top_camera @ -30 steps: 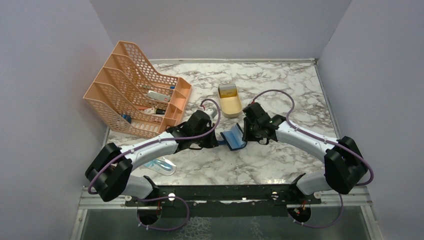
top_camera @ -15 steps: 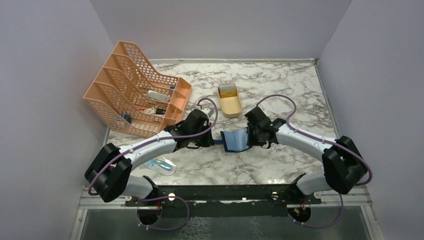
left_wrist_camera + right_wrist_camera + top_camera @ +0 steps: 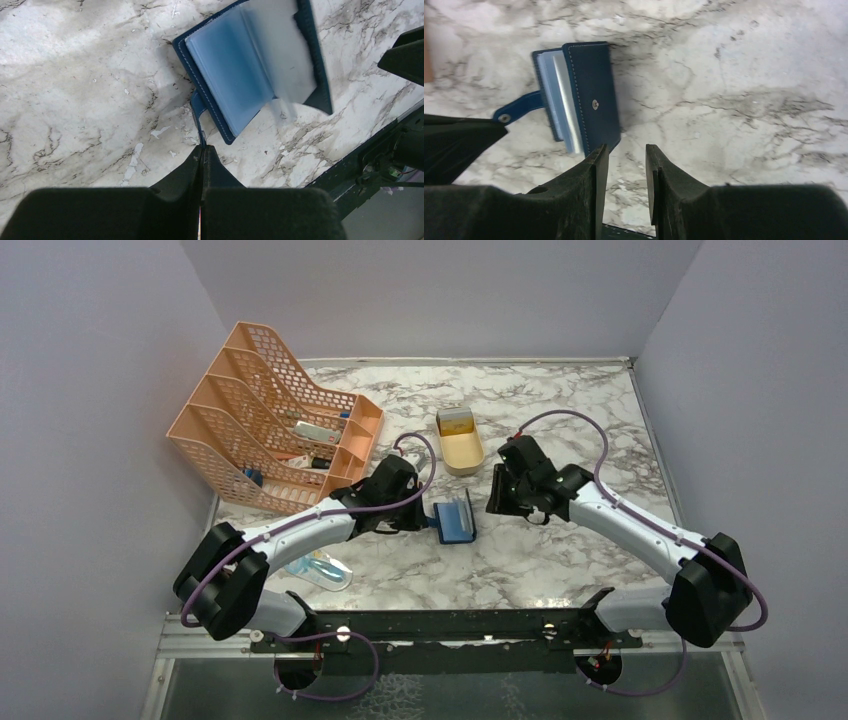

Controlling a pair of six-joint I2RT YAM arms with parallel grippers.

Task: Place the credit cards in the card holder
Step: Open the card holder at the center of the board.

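The navy card holder [image 3: 455, 520] is held above the marble between the two arms, its cover half raised over pale blue inner pockets [image 3: 235, 75]. My left gripper [image 3: 202, 147] is shut on the holder's thin strap [image 3: 198, 107]. In the right wrist view the cover with its small snap button [image 3: 595, 104] faces me. My right gripper [image 3: 626, 150] stands open just right of the card holder [image 3: 591, 95] and holds nothing. A yellow-gold credit card [image 3: 456, 423] sits in the far end of the tan tray [image 3: 466, 455]. No other credit cards show clearly.
An orange mesh file rack [image 3: 270, 430] with small items stands at the back left. A blue-patterned packet [image 3: 322, 570] lies by the left arm's base. Pale walls close in the left, back and right sides.
The right gripper has let go of the card holder's cover, opened and moved up. The holder has shifted left and folded partly up. The left gripper stays shut on the strap.
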